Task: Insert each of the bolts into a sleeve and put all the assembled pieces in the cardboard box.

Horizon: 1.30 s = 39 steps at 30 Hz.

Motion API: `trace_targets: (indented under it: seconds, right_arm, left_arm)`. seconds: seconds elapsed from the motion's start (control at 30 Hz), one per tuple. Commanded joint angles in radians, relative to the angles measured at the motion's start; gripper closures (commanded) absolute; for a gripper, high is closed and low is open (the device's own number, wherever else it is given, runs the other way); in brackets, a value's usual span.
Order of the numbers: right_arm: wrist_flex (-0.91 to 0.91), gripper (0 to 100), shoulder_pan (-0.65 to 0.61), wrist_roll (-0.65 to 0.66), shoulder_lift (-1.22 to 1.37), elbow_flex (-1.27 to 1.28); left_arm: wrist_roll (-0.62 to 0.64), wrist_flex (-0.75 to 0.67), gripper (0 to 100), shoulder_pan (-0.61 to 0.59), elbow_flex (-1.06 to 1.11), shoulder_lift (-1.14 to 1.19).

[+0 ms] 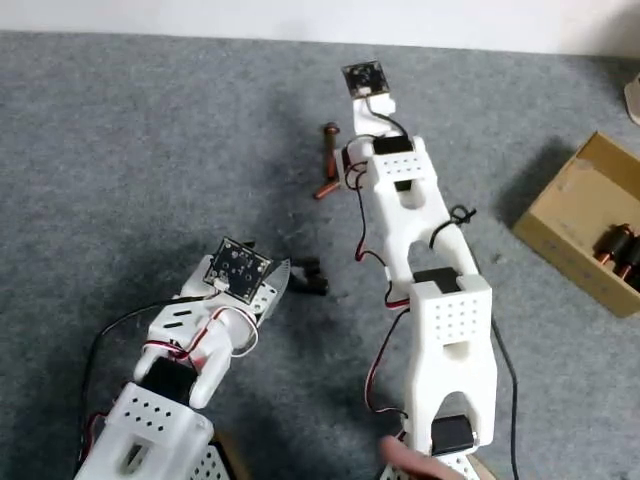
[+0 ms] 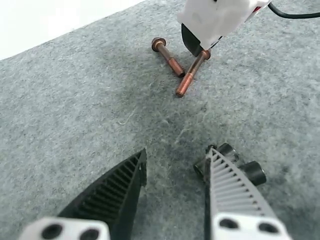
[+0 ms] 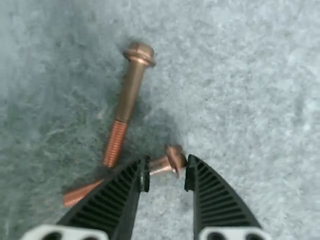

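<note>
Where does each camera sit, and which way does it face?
High view: fixed overhead, looking down on the table; shows left arm, right arm, cardboard box.
Left wrist view: rides the left arm, looking past left gripper and sleeves toward bolts and right gripper.
Right wrist view: rides the right arm, looking down over right gripper at the bolts.
Shared: all three show the bolts.

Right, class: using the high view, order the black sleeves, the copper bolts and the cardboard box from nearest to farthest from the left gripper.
1. The black sleeves, lying just beside the left gripper.
2. The copper bolts, farther back, near the middle.
3. The cardboard box, farthest, at the view's right edge.
</note>
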Motion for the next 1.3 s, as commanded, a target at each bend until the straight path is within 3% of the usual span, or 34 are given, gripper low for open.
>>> trace_targets:
  seconds: [0.0,0.37,0.53,1.27]
  right_arm:
    - [-0.027,87.9,0.022,0.012,0.016,-0.012]
    - [-0.022,88.1,0.044,0.014,0.073,-0.018]
    - [-0.022,99.8,0.064,0.061,0.076,-0.018]
    - [0.073,97.1,0.067,0.046,0.070,-0.084]
  left_arm:
    - [-0.006,-0.026,82,-0.002,-0.028,-0.010]
    - [-0.008,-0.026,82,-0.002,-0.028,-0.010]
    - [-0.008,-0.026,82,-0.004,-0.028,-0.010]
    - [-0.041,-0.026,82,-0.002,-0.030,-0.010]
